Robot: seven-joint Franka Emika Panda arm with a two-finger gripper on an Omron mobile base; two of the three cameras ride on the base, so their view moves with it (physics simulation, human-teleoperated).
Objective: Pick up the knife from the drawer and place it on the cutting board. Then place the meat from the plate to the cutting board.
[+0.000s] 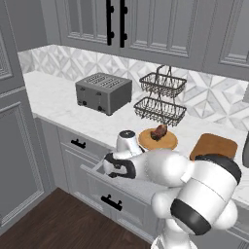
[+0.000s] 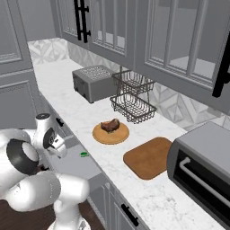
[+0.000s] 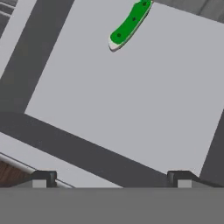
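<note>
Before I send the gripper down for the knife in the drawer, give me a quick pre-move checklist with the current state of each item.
1. Drawer open, inside reachable: ok.
2. Knife in sight on the drawer floor, nothing lying on it: ok.
3. Gripper open and empty: ok.
4. Gripper centred over the knife: not ok; in the hand view the knife lies near the top edge, away from the fingertips.
5. Cutting board free to receive the knife: ok.
6. Meat on the plate, ready for the later step: ok.
</note>
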